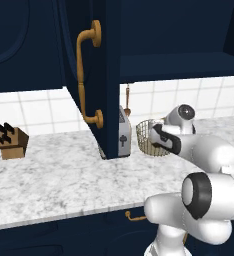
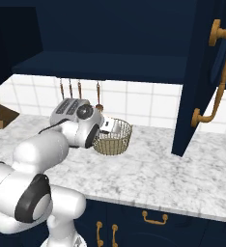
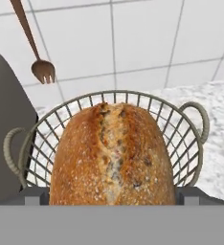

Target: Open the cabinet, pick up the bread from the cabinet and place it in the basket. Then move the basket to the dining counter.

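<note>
Pincer [image 3: 112, 198] clamped on the bread [image 3: 113, 155], held right over the wire basket [image 3: 190, 139] on marbled countertop [image 1: 59, 175], near toaster [image 2: 66, 110]. Bread: golden-brown crust w/ floury split down the middle. Cabinet door [image 1: 96, 75] stands open.

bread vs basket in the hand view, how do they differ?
The bread is solid, golden-brown and crusty with a split top; the basket is open tan wire mesh with two side handles. The bread sits between the gripper fingertips; the basket stands on the marbled countertop. The bread fills less width than the basket's rim. Both are rounded.
</note>
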